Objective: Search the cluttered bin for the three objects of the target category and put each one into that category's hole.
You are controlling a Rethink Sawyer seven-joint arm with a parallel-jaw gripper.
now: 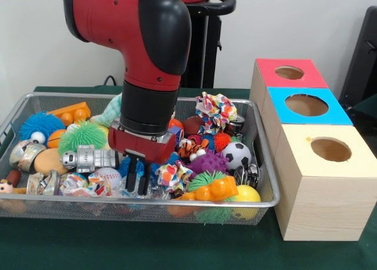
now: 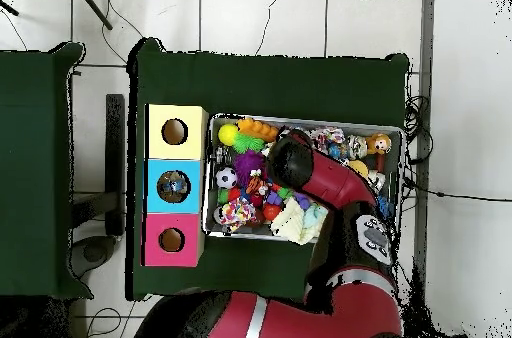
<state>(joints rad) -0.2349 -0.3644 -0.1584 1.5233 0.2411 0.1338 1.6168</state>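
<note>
A wire mesh bin [image 1: 268, 202] holds several toys. Among them are a soccer ball [image 1: 237, 155], a baseball [image 1: 108, 177], a purple spiky ball [image 1: 207, 162], a green fuzzy ball [image 1: 81, 135] and a silver toy robot [image 1: 88, 159]. My gripper [image 1: 137, 177] points straight down into the front middle of the bin, beside the baseball. Its black fingers [image 1: 131, 174] stand close together and I see nothing held between them. From overhead the arm [image 2: 300, 166] covers the bin's middle. Three boxes with holes stand beside the bin: red [image 1: 289, 72], blue [image 1: 306, 105] and yellow [image 1: 330, 149].
A blue fuzzy ball [image 1: 40, 124] lies at the bin's left. A patterned cloth toy [image 1: 215, 111] sits at the back and an orange toy [image 1: 211, 190] with a yellow ball [image 1: 247, 194] at the front right. Something lies inside the blue box's hole [image 2: 173, 186]. Green cloth [image 1: 147, 246] covers the table.
</note>
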